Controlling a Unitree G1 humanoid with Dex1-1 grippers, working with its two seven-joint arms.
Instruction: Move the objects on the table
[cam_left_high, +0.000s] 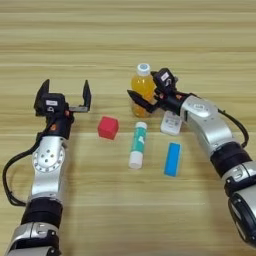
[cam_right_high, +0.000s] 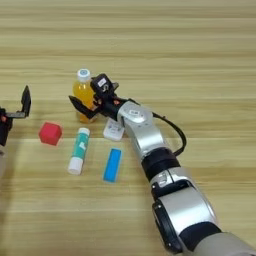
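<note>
An orange juice bottle with a white cap stands upright at the middle of the table. My right gripper is open around it, one black finger crossing low in front of the bottle and the other behind it to the right. A white remote lies just under that wrist. In front of the bottle lie a red cube, a teal-and-white tube and a flat blue bar. My left gripper is open with nothing in it, left of the cube.
The tube and the blue bar lie lengthwise, side by side, between my two arms. Bare wood stretches across the far half of the table and along the near edge.
</note>
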